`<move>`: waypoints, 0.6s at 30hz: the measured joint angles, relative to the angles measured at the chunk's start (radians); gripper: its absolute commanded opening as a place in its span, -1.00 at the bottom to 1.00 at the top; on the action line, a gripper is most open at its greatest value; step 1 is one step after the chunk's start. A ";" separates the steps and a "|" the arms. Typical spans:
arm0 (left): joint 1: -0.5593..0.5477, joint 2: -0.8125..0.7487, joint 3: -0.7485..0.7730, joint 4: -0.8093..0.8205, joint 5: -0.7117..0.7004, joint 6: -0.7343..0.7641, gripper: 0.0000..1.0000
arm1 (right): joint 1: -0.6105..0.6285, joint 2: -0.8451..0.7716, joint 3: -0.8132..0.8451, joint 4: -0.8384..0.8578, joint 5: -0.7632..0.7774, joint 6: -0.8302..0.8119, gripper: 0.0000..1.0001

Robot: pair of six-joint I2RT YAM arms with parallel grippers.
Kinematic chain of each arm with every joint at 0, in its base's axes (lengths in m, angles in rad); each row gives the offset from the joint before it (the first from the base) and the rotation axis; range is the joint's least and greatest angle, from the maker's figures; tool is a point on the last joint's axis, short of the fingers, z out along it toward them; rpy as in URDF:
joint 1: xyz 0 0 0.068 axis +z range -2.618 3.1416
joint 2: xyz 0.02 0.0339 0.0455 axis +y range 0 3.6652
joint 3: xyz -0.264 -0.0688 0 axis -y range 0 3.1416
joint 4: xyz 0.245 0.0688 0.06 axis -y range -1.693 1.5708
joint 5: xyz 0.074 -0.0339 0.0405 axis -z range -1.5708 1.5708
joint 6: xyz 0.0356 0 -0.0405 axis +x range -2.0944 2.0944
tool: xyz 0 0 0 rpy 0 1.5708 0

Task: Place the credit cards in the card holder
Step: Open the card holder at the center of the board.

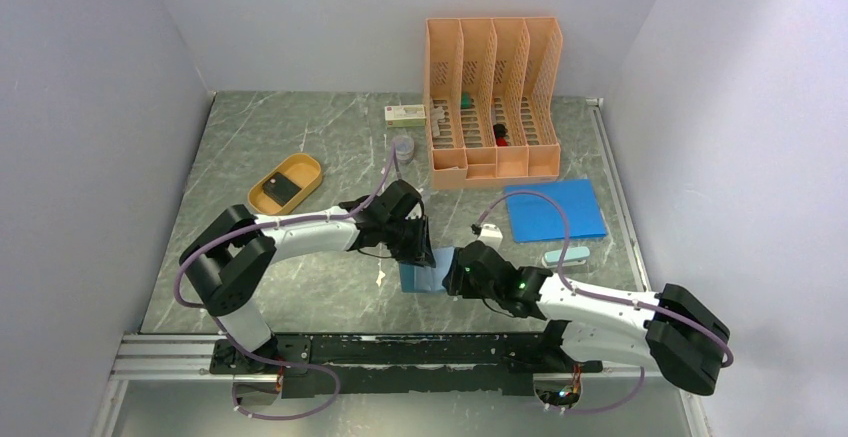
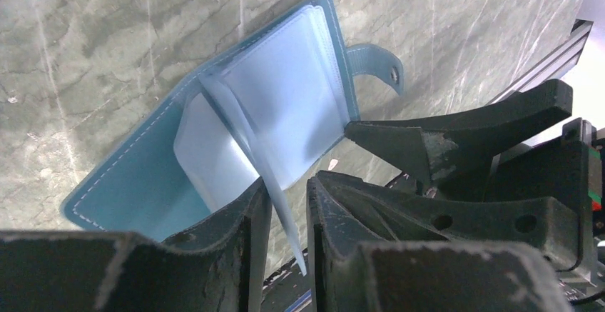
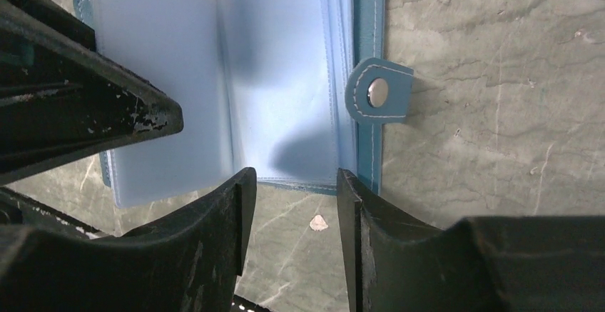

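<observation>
1. The card holder (image 1: 418,279) lies open on the marble table (image 1: 300,147), at about 6 o'clock from the table's middle. It sits near the front edge, between the two grippers.
2. Its clear inner pockets face up, and the snap tab (image 3: 378,92) sticks out from one long edge and curls up off the table.
3. The left gripper (image 2: 289,187) reaches the holder from about 10 o'clock. Its jaws stand only a little apart, and one clear pocket leaf (image 2: 282,212) rises up through the gap. The gap looks wider than the leaf, so the leaf seems loose rather than pinched.
4. The right gripper (image 3: 294,180) comes in from about 4 o'clock. Its jaws are well apart and hold nothing, and its tips sit at the holder's near edge. In the left wrist view one of its fingers touches the edge beside the tab.
5. A dark credit card (image 1: 283,188) lies in the orange oval tray (image 1: 262,197), at about 10 o'clock and well apart from the holder.
6. An orange file rack (image 1: 493,102) stands at 1 o'clock, and a flat blue sheet (image 1: 555,210) lies at 3 o'clock.
</observation>
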 measured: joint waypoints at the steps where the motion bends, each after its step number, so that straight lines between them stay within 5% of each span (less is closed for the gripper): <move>1: 0.000 0.000 0.000 0.002 0.001 -0.001 -0.41 | -0.005 0.003 0.000 0.006 0.000 0.000 -0.03; 18: -0.003 -0.018 -0.076 0.157 0.035 -0.032 -0.37 | -0.071 0.026 0.000 0.045 -0.035 -0.005 -0.10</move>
